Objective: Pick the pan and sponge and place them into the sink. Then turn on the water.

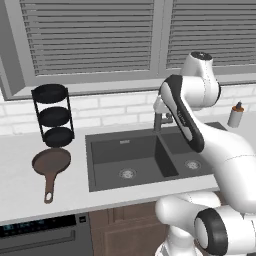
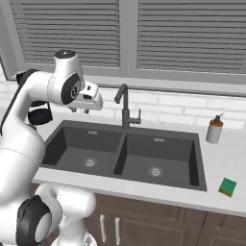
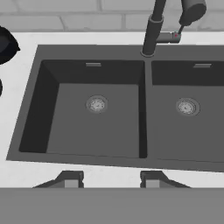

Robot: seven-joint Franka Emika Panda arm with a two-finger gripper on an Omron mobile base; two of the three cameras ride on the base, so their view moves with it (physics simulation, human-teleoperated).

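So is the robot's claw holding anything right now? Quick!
Gripper: open a little, holding nothing, up above the sink.

The sink (image 1: pixel 102 150) looks matt dark grey, smooth, with 2 shiny metal drains (image 3: pixel 96 104). Behind it the faucet (image 2: pixel 124 108) is dark with a dull satin sheen. Left of the sink, the pan (image 1: pixel 51 162) is matt brown and the rack (image 1: pixel 53 116) glossy black. The counter (image 1: pixel 20 165) around it is smooth, pale, matt. The sponge (image 2: pixel 227 187) looks flat green.
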